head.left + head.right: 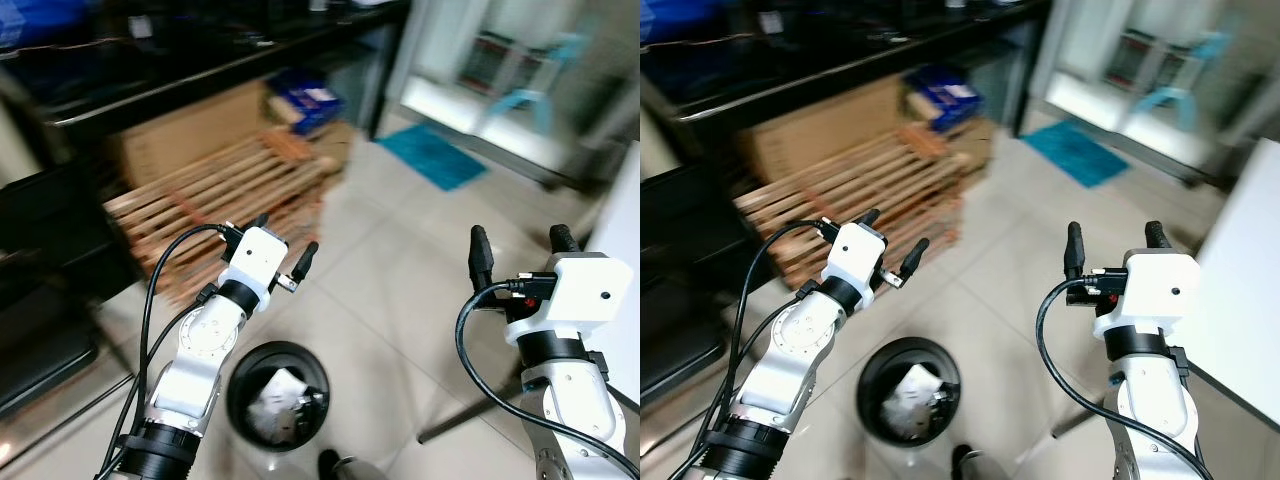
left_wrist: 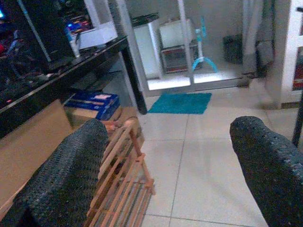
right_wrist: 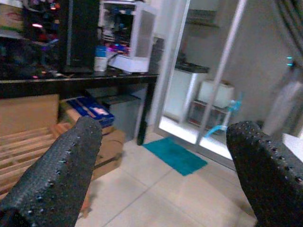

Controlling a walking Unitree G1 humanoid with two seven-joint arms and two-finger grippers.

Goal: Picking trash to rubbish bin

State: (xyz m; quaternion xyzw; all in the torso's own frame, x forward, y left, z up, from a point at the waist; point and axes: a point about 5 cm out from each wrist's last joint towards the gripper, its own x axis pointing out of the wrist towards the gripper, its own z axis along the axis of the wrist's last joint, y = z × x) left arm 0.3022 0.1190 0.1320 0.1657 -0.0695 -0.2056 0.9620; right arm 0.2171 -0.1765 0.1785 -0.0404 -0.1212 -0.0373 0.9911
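Note:
A round black rubbish bin (image 1: 277, 394) stands on the tiled floor just in front of me, with crumpled white trash (image 1: 278, 400) lying inside it. My left gripper (image 1: 284, 238) is raised above and slightly behind the bin, open, with nothing between its fingers (image 2: 66, 175). My right gripper (image 1: 522, 246) is held up to the right of the bin, also open and empty; its fingers (image 3: 61, 175) point out toward the room.
A wooden slatted pallet (image 1: 215, 200) leans beside cardboard boxes under a black desk (image 1: 200, 70) at the left. A teal mat (image 1: 432, 155) lies before a glass door. A white panel edge (image 1: 1240, 260) and thin metal leg (image 1: 470, 415) sit at the right.

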